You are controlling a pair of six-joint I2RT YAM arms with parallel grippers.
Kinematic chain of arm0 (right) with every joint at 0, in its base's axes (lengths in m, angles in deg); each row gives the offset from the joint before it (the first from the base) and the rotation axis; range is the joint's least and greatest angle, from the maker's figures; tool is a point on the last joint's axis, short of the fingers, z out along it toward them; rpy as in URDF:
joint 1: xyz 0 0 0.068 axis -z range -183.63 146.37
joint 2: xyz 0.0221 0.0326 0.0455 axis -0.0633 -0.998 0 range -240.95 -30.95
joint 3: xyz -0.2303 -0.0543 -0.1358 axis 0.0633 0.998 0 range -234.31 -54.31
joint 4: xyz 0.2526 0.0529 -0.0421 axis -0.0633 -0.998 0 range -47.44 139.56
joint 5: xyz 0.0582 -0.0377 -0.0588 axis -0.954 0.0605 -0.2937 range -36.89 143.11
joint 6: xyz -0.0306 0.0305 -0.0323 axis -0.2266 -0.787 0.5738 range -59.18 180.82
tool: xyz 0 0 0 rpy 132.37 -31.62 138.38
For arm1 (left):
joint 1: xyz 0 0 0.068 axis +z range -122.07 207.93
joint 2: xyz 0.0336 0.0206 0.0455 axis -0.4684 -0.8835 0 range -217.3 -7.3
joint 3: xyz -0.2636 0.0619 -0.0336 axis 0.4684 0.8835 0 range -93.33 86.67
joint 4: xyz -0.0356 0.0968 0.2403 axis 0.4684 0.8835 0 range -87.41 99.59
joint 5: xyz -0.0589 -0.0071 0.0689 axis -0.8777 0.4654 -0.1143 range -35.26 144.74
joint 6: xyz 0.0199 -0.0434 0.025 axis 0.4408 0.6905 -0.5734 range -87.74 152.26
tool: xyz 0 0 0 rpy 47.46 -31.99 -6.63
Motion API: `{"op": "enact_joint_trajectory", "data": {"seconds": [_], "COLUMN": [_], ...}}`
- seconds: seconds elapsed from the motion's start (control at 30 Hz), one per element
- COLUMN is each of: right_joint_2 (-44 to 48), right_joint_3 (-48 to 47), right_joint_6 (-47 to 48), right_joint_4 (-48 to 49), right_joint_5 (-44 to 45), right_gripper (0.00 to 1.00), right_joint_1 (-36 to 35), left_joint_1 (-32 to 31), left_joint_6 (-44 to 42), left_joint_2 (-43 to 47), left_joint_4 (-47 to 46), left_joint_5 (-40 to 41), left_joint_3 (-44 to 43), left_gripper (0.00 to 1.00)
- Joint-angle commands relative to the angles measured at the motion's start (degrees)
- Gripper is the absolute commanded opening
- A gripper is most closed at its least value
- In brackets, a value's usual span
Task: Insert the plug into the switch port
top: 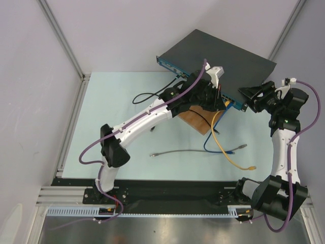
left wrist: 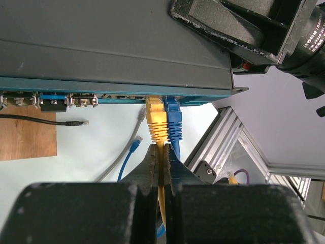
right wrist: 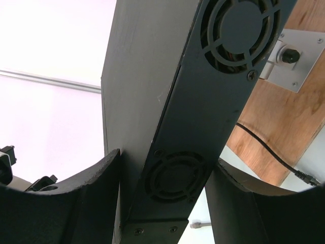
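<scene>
Left gripper (left wrist: 161, 148) pinches the cable (left wrist: 161, 195) behind the yellow plug (left wrist: 156, 119) at the switch (left wrist: 101, 46), my right gripper (right wrist: 166, 158) hugs the switch's end; next I open my left gripper and let go of the cable.

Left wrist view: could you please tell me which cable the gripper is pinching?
The yellow cable: the shut left gripper pinches it just behind its plug at the switch; the grey cable and black cable lie loose.

One switch (top: 223, 53), one wooden board (top: 195, 121), four network cables (top: 175, 152), two arms (top: 147, 119)
</scene>
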Motion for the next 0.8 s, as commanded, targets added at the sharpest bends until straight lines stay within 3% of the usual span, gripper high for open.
{"op": "enact_joint_trajectory", "data": {"seconds": [0.0, 0.23, 0.27, 0.43, 0.6, 0.7, 0.73, 0.77], "right_joint_2": [-0.72, -4.24, -4.42, -5.56, -6.44, -7.05, -7.58, -7.76], "right_joint_3": [-0.31, -2.33, -2.69, -3.83, -4.62, -5.33, -5.68, -5.94], "right_joint_6": [9.93, 6.94, 6.94, 7.2, 7.91, 8.7, 8.87, 9.14], "right_joint_4": [0.38, 3.37, 3.37, 3.72, 3.63, 3.54, 3.46, 3.28], "right_joint_5": [-9.61, -12.25, -12.34, -12.95, -13.57, -13.92, -14.01, -14.18], "right_gripper": [0.0, 0.0, 0.0, 0.0, 0.0, 0.0, 0.0, 0.0], "right_joint_1": [-5.51, -1.64, -1.55, -0.85, -0.23, 0.03, 0.12, 0.3], "left_joint_1": [0.72, 0.9, 0.81, 0.9, 0.99, 1.25, 1.95, 2.39], "left_joint_6": [-2.31, -3.11, -3.11, -4.07, -7.32, -10.57, -11.36, -11.8], "left_joint_2": [-0.59, 3.89, 4.68, 6.88, 13.19, 17.77, 21.52, 23.21], "left_joint_4": [-15.8, -15.72, -15.63, -15.28, -15.71, -17.73, -18.96, -20.36], "left_joint_5": [2.81, 3.08, 2.91, 2.64, 2.29, 1.42, 0.45, -0.51], "left_joint_3": [0.78, 6.15, 6.68, 9.84, 16.67, 23.8, 26.0, 28.54], "left_gripper": [0.0, 0.11, 0.2, 0.36, 0.42, 0.52, 0.64, 0.68]}}
